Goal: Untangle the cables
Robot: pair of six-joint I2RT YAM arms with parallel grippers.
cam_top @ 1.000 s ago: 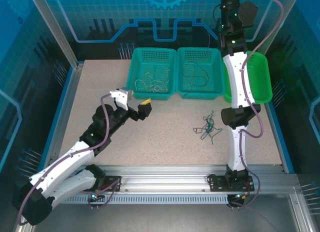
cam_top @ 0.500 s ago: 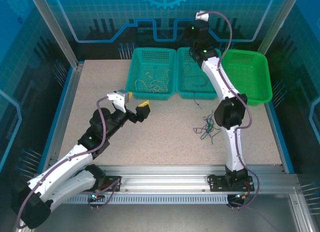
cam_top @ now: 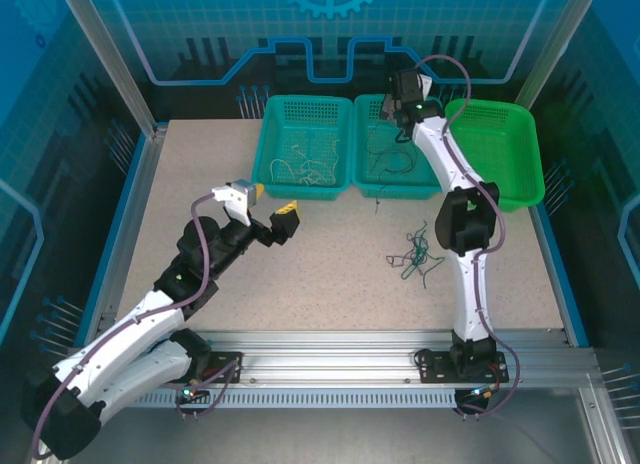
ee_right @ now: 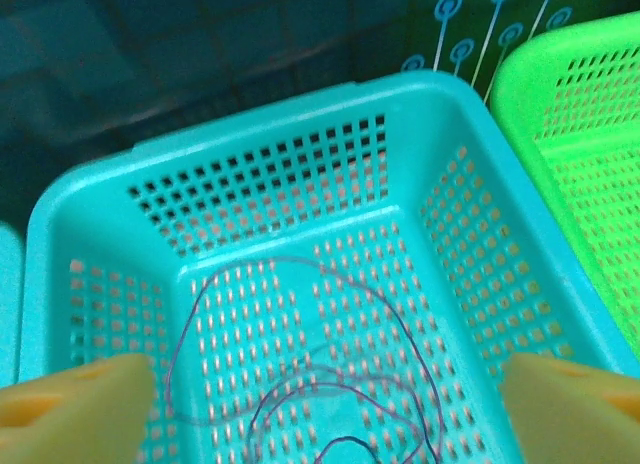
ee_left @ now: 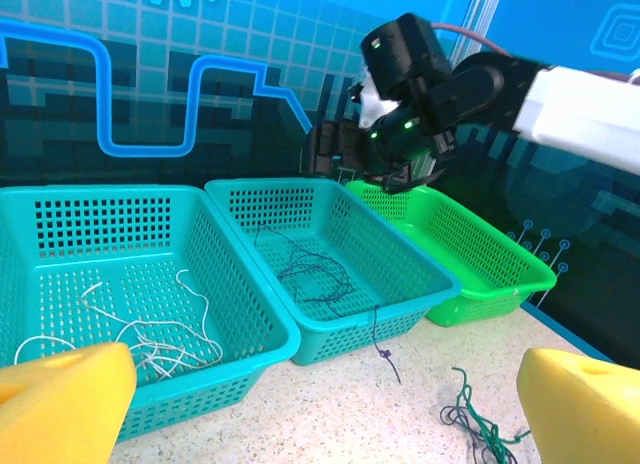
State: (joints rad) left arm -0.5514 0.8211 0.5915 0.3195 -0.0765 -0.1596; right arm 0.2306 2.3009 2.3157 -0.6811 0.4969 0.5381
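While my right gripper (cam_top: 392, 106) hangs over the middle basket (cam_top: 410, 191), the top view puts the real work elsewhere. The tangle of cables (cam_top: 414, 256) lies on the tabletop (cam_top: 200, 184), in front of that basket and just beside my right elbow. One purple strand (cam_top: 383, 198) droops over the basket's front rim. White wires sit in the left basket (cam_top: 300, 100). My left gripper (cam_top: 272, 202) waits over bare tabletop, well apart from the tangle.

Left wrist: yellow fingertips (ee_left: 62, 402) at both frame edges, so the jaws are wide apart with nothing between them. Green loops of the tangle (ee_left: 475, 424) show bottom right. The drooping strand (ee_left: 380, 339) ends on the tabletop.

Right wrist: fingertips (ee_right: 70, 404) spread wide, nothing held. Purple wires (ee_right: 310, 384) lie flat on the basket floor below.

My read: right arm is free and goes for the tangle next. To do it well:
- pick a loose end at the edge of the heap, not the middle
- pinch one strand only
- lift slow; pin the rest with the left gripper
- drop well inside the basket so nothing hangs over the rim
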